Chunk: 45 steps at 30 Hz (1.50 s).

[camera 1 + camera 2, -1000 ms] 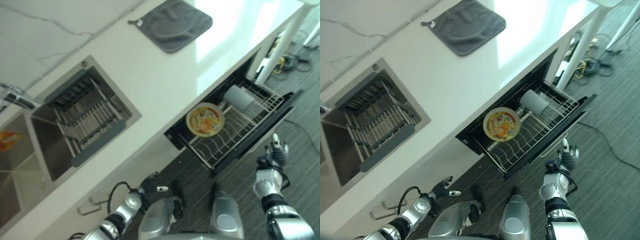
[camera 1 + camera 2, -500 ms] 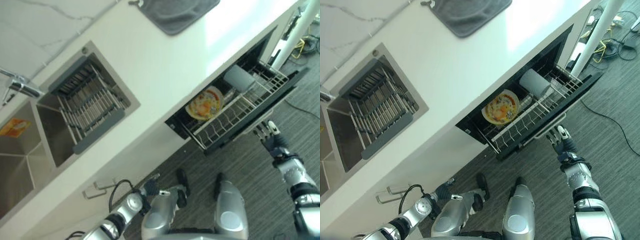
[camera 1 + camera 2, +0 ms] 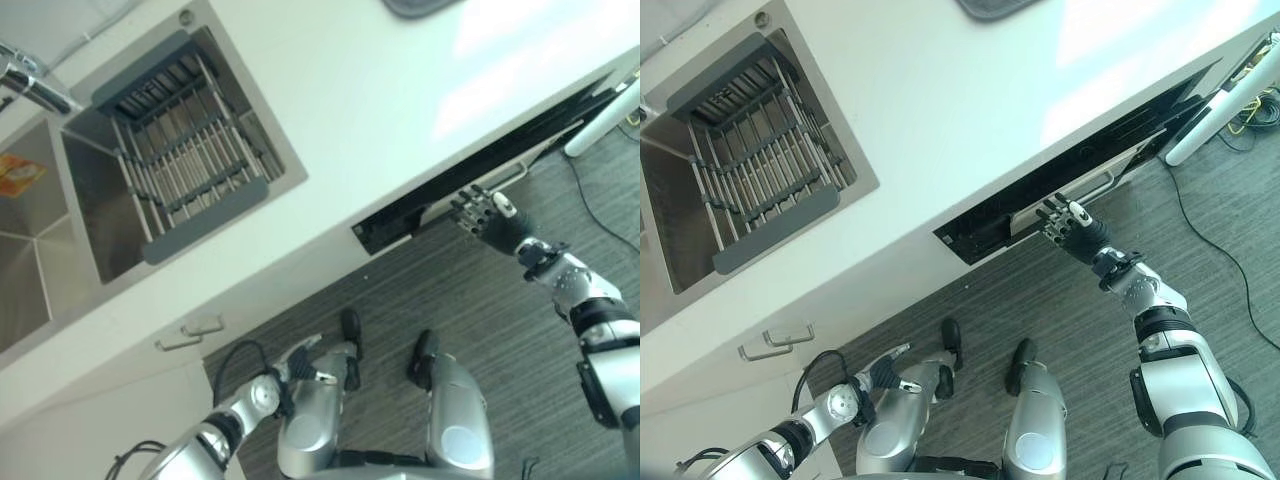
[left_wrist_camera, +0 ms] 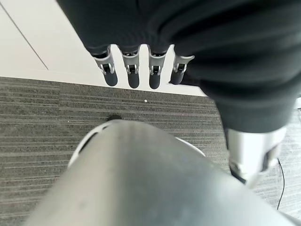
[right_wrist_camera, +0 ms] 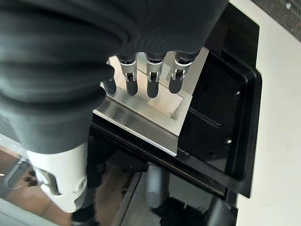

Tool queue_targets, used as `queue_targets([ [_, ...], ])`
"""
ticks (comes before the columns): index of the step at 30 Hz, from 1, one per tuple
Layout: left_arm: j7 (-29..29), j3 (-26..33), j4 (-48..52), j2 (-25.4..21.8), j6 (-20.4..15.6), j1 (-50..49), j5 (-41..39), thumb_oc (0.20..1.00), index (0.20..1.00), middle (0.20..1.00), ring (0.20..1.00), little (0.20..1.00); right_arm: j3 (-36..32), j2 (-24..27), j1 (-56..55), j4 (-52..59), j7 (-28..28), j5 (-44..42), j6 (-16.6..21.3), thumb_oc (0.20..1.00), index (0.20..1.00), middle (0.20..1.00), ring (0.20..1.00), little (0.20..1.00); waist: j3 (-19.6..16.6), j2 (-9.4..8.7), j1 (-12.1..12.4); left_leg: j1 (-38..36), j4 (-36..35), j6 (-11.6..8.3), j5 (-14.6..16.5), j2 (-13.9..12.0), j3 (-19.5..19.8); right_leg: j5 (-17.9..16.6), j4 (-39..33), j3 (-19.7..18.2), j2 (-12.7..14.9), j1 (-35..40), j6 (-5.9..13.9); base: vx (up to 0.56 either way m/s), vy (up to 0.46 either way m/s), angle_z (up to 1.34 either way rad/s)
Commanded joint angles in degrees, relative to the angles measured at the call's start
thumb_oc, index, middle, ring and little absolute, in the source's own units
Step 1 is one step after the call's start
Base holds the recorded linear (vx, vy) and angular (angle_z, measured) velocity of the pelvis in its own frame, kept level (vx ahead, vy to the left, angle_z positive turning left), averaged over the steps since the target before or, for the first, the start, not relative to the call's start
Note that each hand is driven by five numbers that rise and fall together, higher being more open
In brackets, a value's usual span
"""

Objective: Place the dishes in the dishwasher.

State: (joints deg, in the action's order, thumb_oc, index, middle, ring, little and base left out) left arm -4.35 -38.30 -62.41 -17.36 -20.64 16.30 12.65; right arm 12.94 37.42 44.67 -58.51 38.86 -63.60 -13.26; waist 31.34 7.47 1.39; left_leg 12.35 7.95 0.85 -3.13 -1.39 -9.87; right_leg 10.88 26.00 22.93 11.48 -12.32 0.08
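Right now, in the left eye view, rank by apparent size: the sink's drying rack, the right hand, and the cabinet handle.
1. Drying rack, largest by far.
2. Right hand.
3. Cabinet handle, a little smaller than the hand; they are close, so that order is unsure.

no readable text, labels, or numbers

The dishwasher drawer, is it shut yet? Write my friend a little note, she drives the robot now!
Right hand: open, straight fingers at the dishwasher drawer's front by its handle.
Left hand: open, idle, beside the left leg.
Drawer: nearly pushed in under the counter; a dark gap shows, and its inside is hidden.
Left: push it fully shut.
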Motion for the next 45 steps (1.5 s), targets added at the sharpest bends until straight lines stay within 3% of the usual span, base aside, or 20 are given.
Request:
queue_targets([
  [1, -0.64, -4.18, 2.19, -2.89, -2.36, -2.47, 2.94, 1.000, 1.000, 1.000, 1.000, 1.000, 1.11, -4.42, 13.64, 3.87, 4.57, -2.50, 1.54, 1.000, 1.000, 1.000, 1.000, 1.000, -1.57, -1.35, 3.73, -2.72, 0.99, 0.49, 5.02, 1.59, -0.49, 2.67, 4.01, -3.81, -2.79, -1.48, 1.50, 0.14, 0.112, 0.11],
  [7, 0.21, -4.68, 2.18, -3.46, -3.33, -3.76, 1.58, 1.000, 1.000, 1.000, 1.000, 1.000, 2.63, -4.11, 19.31, 1.86, 0.37, -3.95, 3.55, 1.000, 1.000, 1.000, 1.000, 1.000, -1.56, -2.19, 5.54, -3.02, -2.00, 0.26, 3.33, 1.64, -0.08, -1.32, -2.51, -3.74, -3.39, -0.64, 3.02, 0.13, 0.087, 0.12],
  [9, 0.78, -4.52, 2.20, -3.87, -1.82, -3.60, 0.06, 1.000, 1.000, 1.000, 1.000, 1.000, 3.09, -3.86, 21.83, 1.30, -1.56, -6.19, 4.86, 1.000, 1.000, 1.000, 1.000, 1.000, -1.55, -2.63, 6.29, -2.09, -2.43, 0.22, 3.00, 1.84, -0.09, -2.89, -4.85, -3.81, -3.66, -1.21, 3.67, 0.04, 0.000, 0.05],
  [13, 6.54, -2.15, 1.34, -3.96, -2.75, -3.26, -8.80, 1.000, 1.000, 1.000, 1.000, 1.000, 2.97, -5.53, 24.22, 0.09, -3.31, -9.98, 5.39, 1.000, 1.000, 1.000, 1.000, 1.000, -1.55, -3.44, 7.24, -0.75, -2.35, 0.28, 3.06, 2.06, 0.08, -5.36, -8.11, -3.85, -3.91, -2.07, 4.63, 0.02, -0.033, 0.06],
  [15, 7.55, -0.57, 1.80, -4.01, -1.39, -2.77, -8.55, 1.000, 1.000, 1.000, 1.000, 1.000, 2.27, -6.63, 23.01, -0.18, -4.34, -8.16, 5.08, 1.000, 1.000, 1.000, 1.000, 1.000, -1.55, -3.66, 7.78, -0.10, -1.72, 0.46, 3.34, 2.17, 0.17, -5.64, -8.21, -3.56, -3.62, -2.26, 4.75, 0.01, -0.090, -0.04],
  [20, 16.71, 3.33, 1.40, -2.82, 1.46, -2.31, -18.17, 1.000, 1.000, 1.000, 1.000, 1.000, 0.50, -10.64, 16.28, -2.60, -6.82, -4.72, 4.77, 1.000, 1.000, 1.000, 1.000, 1.000, -1.55, -3.92, 8.13, 0.43, -1.40, 0.42, 2.93, 1.86, 0.55, -5.48, -7.69, -3.35, -3.35, -2.28, 4.57, -0.02, -0.067, -0.03],
  [23, 22.45, 6.58, 1.87, -1.46, 4.90, -2.15, -23.95, 1.000, 1.000, 1.000, 1.000, 1.000, -0.85, -13.36, 8.88, -2.40, -6.27, -6.27, 4.17, 1.000, 1.000, 1.000, 1.000, 1.000, -1.55, -3.70, 7.27, -0.70, -2.84, -0.05, 2.23, 1.47, -0.01, -5.46, -8.79, -3.41, -3.45, -1.24, 4.75, -0.09, -0.030, -0.01],
  [29, 26.84, 17.51, -1.98, 2.21, 10.97, -3.69, -35.68, 1.000, 1.000, 1.000, 1.000, 1.000, -2.14, -20.38, -16.90, 1.12, -4.93, -5.37, 10.50, 1.000, 1.000, 1.000, 1.000, 1.000, -2.53, -4.22, 2.66, -5.06, -6.09, -1.11, 1.51, -0.16, -1.81, -5.86, -12.17, -3.76, -3.98, 2.39, 4.93, -0.10, -0.062, -0.01],
  [35, 25.77, 21.76, -1.44, 3.14, 10.26, -7.14, -30.26, 1.000, 1.000, 1.000, 1.000, 1.000, -9.27, -19.34, -32.64, -5.60, 0.56, 1.06, 11.52, 1.000, 1.000, 1.000, 1.000, 1.000, -5.68, -4.51, -0.80, -9.82, -9.82, -2.48, 1.32, -0.97, -3.16, -6.30, -16.76, -3.46, -4.31, 7.39, 5.48, -0.07, -0.085, -0.16],
  [37, 24.45, 21.75, -1.33, 3.19, 10.15, -7.72, -28.51, 1.000, 1.000, 1.000, 1.000, 1.000, -10.77, -18.87, -34.15, -7.57, 0.83, 2.12, 11.19, 1.000, 1.000, 1.000, 1.000, 1.000, -6.44, -4.36, -1.44, -11.15, -10.81, -2.85, 1.26, -1.02, -3.38, -6.37, -17.98, -3.51, -4.47, 8.89, 5.57, -0.06, -0.051, -0.12],
  [42, 23.88, 24.01, -1.53, 3.22, 12.17, -9.72, -32.65, 1.000, 1.000, 1.000, 1.000, 1.000, -13.03, -18.71, -37.12, -11.79, 3.48, 4.64, 11.80, 1.000, 1.000, 1.000, 1.000, 1.000, -8.81, -3.66, -2.63, -13.79, -12.01, -3.29, 1.40, -1.07, -3.89, -6.05, -19.50, -4.10, -4.77, 11.54, 5.41, -0.03, -0.025, -0.05],
  [45, 24.23, 25.29, -2.27, 3.12, 11.45, -11.16, -28.94, 1.000, 1.000, 1.000, 1.000, 1.000, -13.57, -19.44, -38.41, -12.82, 3.74, 5.23, 12.84, 1.000, 1.000, 1.000, 1.000, 1.000, -10.95, -3.43, -3.21, -15.11, -12.33, -3.37, 1.95, -0.88, -3.74, -5.83, -20.89, -4.76, -5.19, 13.32, 5.27, -0.02, -0.015, -0.09],
])
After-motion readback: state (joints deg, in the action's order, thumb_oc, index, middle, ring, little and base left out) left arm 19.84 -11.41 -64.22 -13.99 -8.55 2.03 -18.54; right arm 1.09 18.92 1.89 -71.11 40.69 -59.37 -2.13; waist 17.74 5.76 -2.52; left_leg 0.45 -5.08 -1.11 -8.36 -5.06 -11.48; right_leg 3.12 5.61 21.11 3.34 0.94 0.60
